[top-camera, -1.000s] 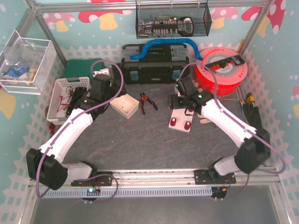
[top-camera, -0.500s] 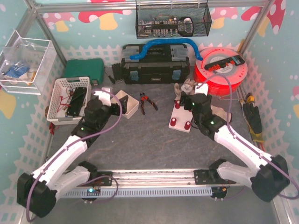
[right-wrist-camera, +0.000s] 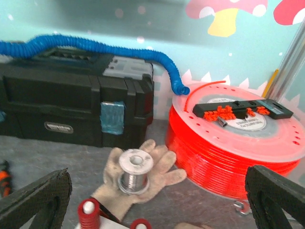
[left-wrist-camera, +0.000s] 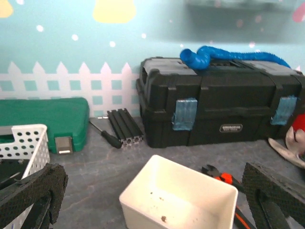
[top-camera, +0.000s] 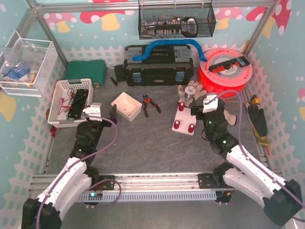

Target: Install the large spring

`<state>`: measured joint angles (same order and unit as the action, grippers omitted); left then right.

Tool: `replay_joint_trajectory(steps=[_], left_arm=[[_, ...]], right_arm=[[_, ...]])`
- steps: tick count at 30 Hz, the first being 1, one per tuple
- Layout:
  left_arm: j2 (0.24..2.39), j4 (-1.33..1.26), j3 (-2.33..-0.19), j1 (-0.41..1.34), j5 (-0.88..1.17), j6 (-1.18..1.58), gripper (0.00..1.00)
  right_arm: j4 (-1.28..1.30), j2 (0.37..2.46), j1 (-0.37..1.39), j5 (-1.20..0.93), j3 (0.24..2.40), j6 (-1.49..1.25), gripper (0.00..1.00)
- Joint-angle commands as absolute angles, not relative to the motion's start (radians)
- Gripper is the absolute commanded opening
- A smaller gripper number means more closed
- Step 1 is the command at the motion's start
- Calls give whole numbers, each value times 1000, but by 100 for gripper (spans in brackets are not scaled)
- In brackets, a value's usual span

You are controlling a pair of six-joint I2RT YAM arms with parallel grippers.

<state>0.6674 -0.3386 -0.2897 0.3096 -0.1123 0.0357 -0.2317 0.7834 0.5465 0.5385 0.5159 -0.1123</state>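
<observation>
Bare mat (top-camera: 143, 148) lies open across the table's middle and near edge. Farther back, a white box (top-camera: 128, 112), pliers (top-camera: 148, 104) and a red-pegged fixture (top-camera: 183, 117) block the way; a black toolbox (top-camera: 158, 67) and red spool (top-camera: 223, 72) line the far edge, a white basket (top-camera: 58, 100) the left edge.

The top camera looks down from high at 6 o'clock toward 12 o'clock. Both wrist cameras sit low and nearer, also facing 12 o'clock; all three share the black toolbox (top-camera: 158, 67).
</observation>
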Motion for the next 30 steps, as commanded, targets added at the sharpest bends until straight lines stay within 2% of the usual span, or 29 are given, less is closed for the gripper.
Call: replay_joint_trajectory(steps=[1, 11, 15, 20, 21, 26, 30], left_arm=[[715, -489, -272, 235, -16, 111, 99], [1054, -781, -248, 54, 131, 78, 99], [1171, -875, -239, 17, 104, 56, 99], [1326, -1059, -223, -63, 170, 58, 99], [1336, -1000, -254, -67, 186, 56, 99], [1379, -982, -292, -68, 308, 37, 99], [1405, -1240, -191, -51, 328, 57, 99]], right_arm=[[-333, 845, 530, 582, 476, 3, 99], [-553, 841, 368, 633, 296, 45, 99], [-662, 829, 286, 554, 215, 67, 99], [-795, 873, 183, 455, 155, 65, 99], [-828, 883, 158, 416, 138, 58, 99], [-994, 1002, 70, 275, 94, 20, 99], [-1133, 1152, 40, 235, 90, 21, 99]])
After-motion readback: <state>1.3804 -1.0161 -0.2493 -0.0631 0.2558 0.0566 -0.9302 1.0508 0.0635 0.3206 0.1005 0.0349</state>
